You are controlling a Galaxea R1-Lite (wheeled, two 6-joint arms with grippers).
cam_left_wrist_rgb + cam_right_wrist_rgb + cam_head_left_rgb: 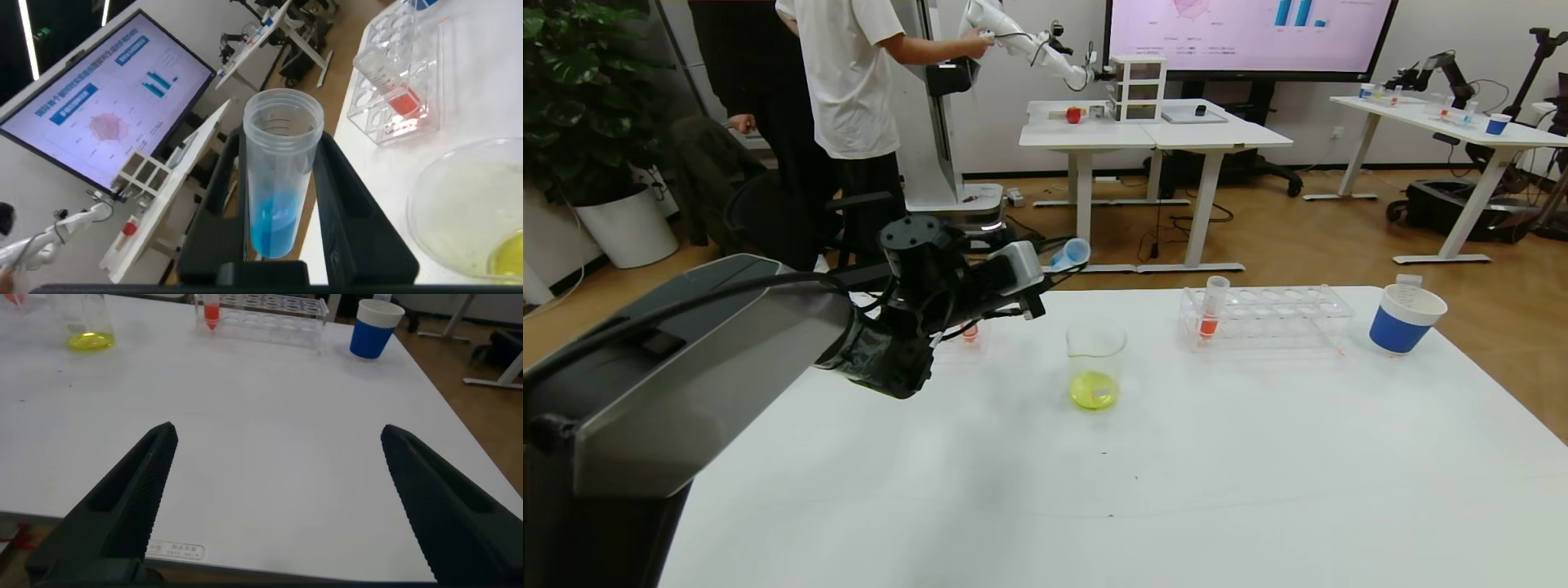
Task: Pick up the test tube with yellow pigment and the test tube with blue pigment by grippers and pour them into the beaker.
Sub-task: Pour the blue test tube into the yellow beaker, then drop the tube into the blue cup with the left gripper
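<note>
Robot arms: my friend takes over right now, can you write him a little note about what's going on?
Left gripper: shut on the test tube with blue pigment, raised beside the beaker.
Right gripper: open, empty, above the table.
Done: yellow liquid lies in the beaker.
Left: pour in the blue.
An orange-red tube stands in the rack.

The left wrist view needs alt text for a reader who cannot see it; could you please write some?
The left gripper is shut on a small clear plastic tube of blue liquid. Beside it are a clear glass beaker with yellow liquid and a clear tube rack.
</note>
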